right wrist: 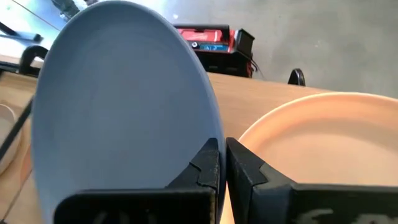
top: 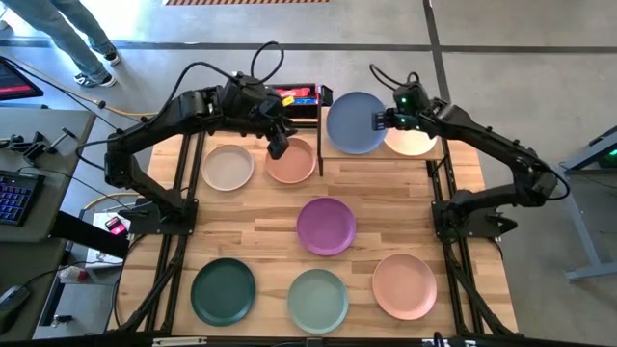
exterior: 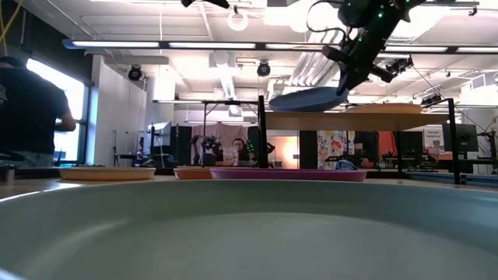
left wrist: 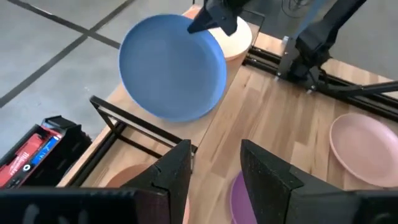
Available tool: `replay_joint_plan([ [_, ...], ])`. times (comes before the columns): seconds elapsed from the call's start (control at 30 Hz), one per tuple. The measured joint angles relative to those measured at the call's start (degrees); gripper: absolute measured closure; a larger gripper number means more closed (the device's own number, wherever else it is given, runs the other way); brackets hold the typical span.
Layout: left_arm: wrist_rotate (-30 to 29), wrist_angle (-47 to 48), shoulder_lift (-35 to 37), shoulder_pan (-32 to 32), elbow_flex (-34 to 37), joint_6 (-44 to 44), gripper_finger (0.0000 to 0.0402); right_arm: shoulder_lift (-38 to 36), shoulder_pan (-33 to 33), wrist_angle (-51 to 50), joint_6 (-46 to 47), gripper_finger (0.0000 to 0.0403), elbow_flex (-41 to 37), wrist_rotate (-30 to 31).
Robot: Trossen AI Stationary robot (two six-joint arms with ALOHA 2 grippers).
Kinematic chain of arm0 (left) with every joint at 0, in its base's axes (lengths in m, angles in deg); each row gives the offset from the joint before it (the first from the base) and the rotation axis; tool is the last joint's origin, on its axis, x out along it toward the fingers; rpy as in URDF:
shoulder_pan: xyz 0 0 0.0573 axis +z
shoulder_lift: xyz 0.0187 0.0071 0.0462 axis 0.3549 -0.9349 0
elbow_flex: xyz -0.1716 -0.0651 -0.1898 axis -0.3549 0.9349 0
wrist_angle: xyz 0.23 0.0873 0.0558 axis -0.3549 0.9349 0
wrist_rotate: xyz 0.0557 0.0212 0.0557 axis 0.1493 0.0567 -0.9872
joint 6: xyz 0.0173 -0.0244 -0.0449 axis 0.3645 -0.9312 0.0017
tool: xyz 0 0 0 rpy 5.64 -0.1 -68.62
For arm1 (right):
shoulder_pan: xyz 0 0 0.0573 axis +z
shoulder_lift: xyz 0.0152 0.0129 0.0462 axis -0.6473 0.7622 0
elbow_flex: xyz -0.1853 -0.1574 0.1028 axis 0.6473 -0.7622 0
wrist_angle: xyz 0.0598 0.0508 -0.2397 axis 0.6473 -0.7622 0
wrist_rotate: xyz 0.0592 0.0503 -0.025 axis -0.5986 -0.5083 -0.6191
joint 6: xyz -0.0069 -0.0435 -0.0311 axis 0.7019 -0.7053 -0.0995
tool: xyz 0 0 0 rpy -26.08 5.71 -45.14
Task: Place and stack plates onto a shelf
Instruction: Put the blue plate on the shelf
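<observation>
The blue plate (top: pixel 353 122) hangs tilted over the left half of the light-wood shelf (top: pixel 381 157), and my right gripper (top: pixel 379 120) is shut on it. An orange-tan plate (top: pixel 415 141) lies flat on the shelf's right half, beside the blue one (right wrist: pixel 124 106). My left gripper (top: pixel 278 146) is open and holds nothing; it hovers over the salmon plate (top: pixel 292 162) on the table to the left of the shelf. Cream (top: pixel 228 166), purple (top: pixel 326 225), dark green (top: pixel 223 291), sage green (top: pixel 317 299) and pale pink (top: pixel 404 285) plates lie flat on the tabletop. My right gripper (right wrist: pixel 222 165) pinches the blue plate's rim (right wrist: pixel 214 134) on the side facing the table's right, one finger above it and one below. The fingers come slanting down from the right. The plate (exterior: pixel 307 99) tilts, held side up, just above the shelf top (exterior: pixel 405 120).
A red and black box (top: pixel 294 96) sits beyond the table's far edge, left of the shelf. Thin black posts (exterior: pixel 262 132) carry the shelf. People stand in the room beyond the table. Bare wood lies between the purple plate and the shelf.
</observation>
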Motion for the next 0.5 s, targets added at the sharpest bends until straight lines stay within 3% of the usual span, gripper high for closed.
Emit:
replay_joint_plan([
  [0.5,-0.15,3.47,0.0,-0.26,0.0,-0.05,0.0273,6.25,0.9,2.33,-0.06,0.0403,0.05,0.02],
])
